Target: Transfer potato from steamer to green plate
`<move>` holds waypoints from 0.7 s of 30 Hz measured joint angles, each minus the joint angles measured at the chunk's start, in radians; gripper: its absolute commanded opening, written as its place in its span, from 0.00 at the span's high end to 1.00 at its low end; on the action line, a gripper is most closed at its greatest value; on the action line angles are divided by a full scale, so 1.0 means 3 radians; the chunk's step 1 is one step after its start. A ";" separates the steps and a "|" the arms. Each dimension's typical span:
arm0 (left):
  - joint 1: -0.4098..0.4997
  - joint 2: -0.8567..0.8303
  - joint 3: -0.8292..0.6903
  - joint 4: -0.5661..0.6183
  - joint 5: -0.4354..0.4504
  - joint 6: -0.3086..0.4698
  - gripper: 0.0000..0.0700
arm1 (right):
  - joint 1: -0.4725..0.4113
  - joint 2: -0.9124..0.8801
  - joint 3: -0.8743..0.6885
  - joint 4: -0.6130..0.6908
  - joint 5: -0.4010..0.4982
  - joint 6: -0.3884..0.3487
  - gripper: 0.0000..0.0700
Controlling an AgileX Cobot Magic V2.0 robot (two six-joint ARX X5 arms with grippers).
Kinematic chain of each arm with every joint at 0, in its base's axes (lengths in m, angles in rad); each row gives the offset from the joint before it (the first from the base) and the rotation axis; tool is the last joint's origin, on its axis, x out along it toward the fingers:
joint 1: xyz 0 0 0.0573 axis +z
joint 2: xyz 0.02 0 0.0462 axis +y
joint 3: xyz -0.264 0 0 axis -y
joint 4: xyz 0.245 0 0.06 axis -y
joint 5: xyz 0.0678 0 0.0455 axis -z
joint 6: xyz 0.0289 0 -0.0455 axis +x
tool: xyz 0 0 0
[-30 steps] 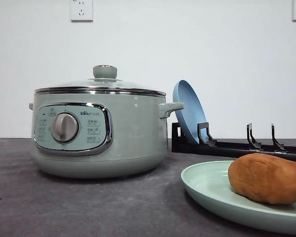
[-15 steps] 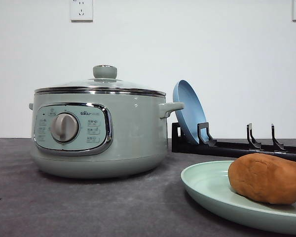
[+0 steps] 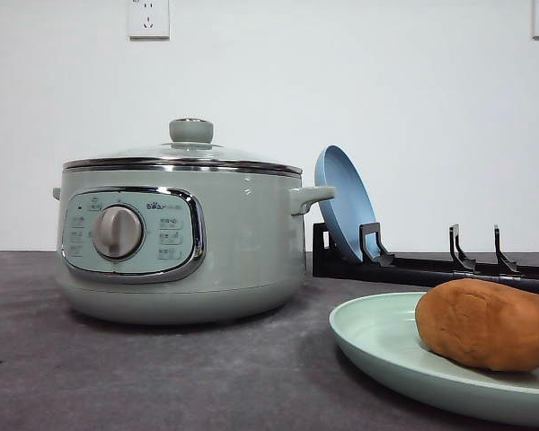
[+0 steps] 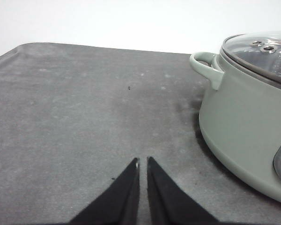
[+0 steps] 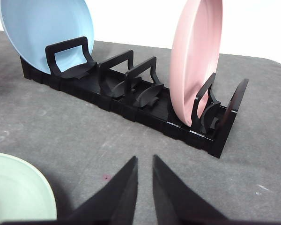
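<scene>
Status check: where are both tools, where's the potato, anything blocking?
Left tool shut, empty, beside steamer. Right tool near shut, empty, facing plate rack. Potato on green plate; steamer lid on. No obstruction seen.

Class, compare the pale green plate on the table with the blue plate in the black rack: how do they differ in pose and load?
The round pale green plate lies flat on the grey table, while the round blue plate stands on edge, leaning in the black slotted rack. The green plate carries the orange-brown oval potato; the blue plate holds nothing. Both are round, shallow and plain-coloured.
</scene>
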 measured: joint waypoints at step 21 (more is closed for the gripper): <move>0.0000 0.0000 0.0000 0.0000 0.0000 -0.0001 0.96 | 0.0000 0.0000 0.0000 0.0000 0.0000 0.0000 0.93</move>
